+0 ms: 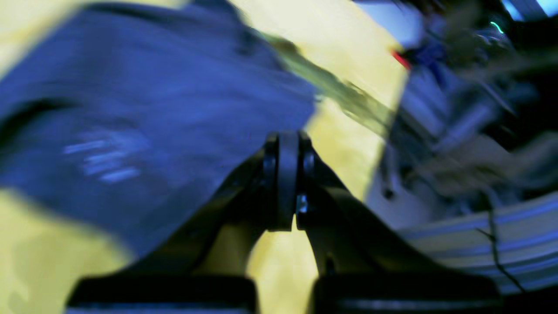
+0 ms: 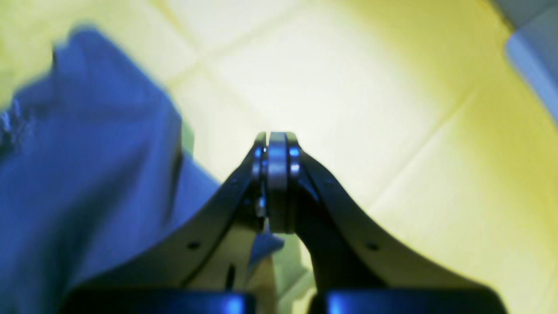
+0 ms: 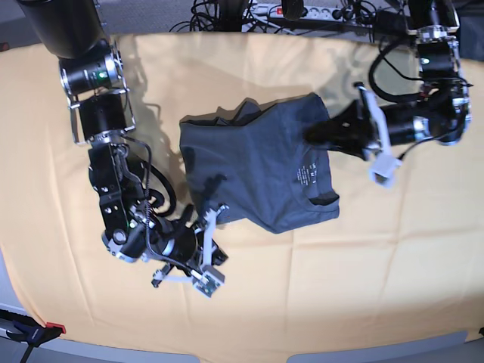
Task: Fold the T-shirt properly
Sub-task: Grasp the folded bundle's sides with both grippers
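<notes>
Yellow-orange cloth covers the whole desk [image 3: 393, 287], with faint crease lines across it; past the far edge lie a power strip [image 3: 302, 10] and a tangle of black cables [image 3: 219, 15], and grey floor shows beyond the near corners. The T-shirt [image 3: 257, 170] lies partly folded around the middle of the desk, slightly toward the far edge, its collar and the small white label [image 3: 307, 175] turned toward the right edge.

From the base view both arms are in the air, clear of the shirt. The left gripper [image 3: 314, 134] appears at the shirt's far right corner, and the right gripper [image 3: 214, 214] at its near left hem. That view does not show how the fingers stand.

Each wrist view does. On the left wrist camera, heavily blurred, the left fingers [image 1: 270, 174] are pressed together, with the shirt spread above and to the left; no cloth is pinched. On the right wrist camera the right fingers [image 2: 261, 174] are likewise closed tip to tip, and the shirt's fabric lies on the desk beyond them, so they grip nothing.
</notes>
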Motion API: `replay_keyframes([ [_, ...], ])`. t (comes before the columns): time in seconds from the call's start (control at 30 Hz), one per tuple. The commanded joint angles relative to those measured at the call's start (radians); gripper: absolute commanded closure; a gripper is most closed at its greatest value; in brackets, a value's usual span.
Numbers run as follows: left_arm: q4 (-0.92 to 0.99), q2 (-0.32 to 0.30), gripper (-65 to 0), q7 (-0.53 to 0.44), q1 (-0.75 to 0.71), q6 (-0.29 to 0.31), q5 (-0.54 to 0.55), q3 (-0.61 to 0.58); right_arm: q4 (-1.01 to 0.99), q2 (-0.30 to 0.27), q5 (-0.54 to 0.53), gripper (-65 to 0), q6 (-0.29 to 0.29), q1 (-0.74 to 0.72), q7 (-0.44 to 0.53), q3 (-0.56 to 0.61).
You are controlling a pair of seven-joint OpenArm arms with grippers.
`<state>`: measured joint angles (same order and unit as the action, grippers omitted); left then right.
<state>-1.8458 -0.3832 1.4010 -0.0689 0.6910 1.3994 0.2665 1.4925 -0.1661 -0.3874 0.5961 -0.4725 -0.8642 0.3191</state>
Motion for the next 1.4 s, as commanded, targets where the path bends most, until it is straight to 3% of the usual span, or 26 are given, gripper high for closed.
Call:
replay_keyframes([
  [0.0, -0.017, -0.013, 0.0, -0.006, 0.016, 0.007, -0.034, -0.033, -0.006, -0.021, -0.009, 0.0, 0.006, -0.023, 0.040, -0.005],
  [0.17, -0.013, -0.013, 0.0, -0.141, 0.009, 0.007, -0.358, -0.208, -0.194, -0.052, -0.060, 0.0, 0.101, -0.021, 0.122, -0.005],
  [0.43, 0.023, -0.013, 0.0, -0.335, -0.031, 0.000, -0.717, -0.327, -0.266, -0.048, -0.062, 0.0, 0.102, -0.021, 0.145, 0.024],
  [0.53, 0.057, -0.027, 0.0, -0.404, -0.031, -0.042, -0.834, -0.327, -0.264, -0.063, -0.092, 0.0, 0.102, -0.020, 0.077, 0.030],
  [0.67, 0.117, -0.083, 0.0, -0.509, -0.030, -0.089, -0.934, -0.327, -0.241, -0.117, -0.296, 0.0, 0.102, -0.008, -0.072, 0.030],
  [0.83, 0.203, -0.118, 0.0, -0.638, 0.016, -0.143, -1.028, -0.327, -0.097, -0.213, -0.363, 0.0, 0.102, 0.087, -0.090, 0.026],
  [0.97, 0.348, -0.110, 0.0, -0.934, 0.103, -0.193, -1.116, -0.327, 0.066, -0.262, -0.382, 0.0, 0.067, 0.217, -0.091, 0.026],
  [1.0, 0.386, -0.106, 0.0, -0.970, 0.129, -0.189, -1.128, -0.327, 0.100, -0.264, -0.369, 0.0, 0.055, 0.249, -0.089, 0.026],
  [1.03, 0.415, -0.101, 0.0, -0.969, 0.155, -0.178, -1.130, -0.327, 0.130, -0.264, -0.341, 0.0, 0.040, 0.276, -0.082, 0.026],
  [1.1, 0.415, -0.099, 0.0, -0.856, 0.193, -0.134, -1.077, -0.327, 0.174, -0.263, -0.248, 0.0, -0.004, 0.302, -0.035, 0.026],
  [1.23, 0.302, -0.101, 0.0, -0.552, 0.211, -0.100, -0.790, -0.321, 0.190, -0.261, -0.080, 0.0, -0.094, 0.255, 0.065, 0.026],
  [1.37, 0.167, -0.102, 0.0, -0.351, 0.161, -0.099, -0.572, -0.298, 0.190, -0.250, -0.064, 0.0, -0.104, 0.185, 0.074, 0.026],
])
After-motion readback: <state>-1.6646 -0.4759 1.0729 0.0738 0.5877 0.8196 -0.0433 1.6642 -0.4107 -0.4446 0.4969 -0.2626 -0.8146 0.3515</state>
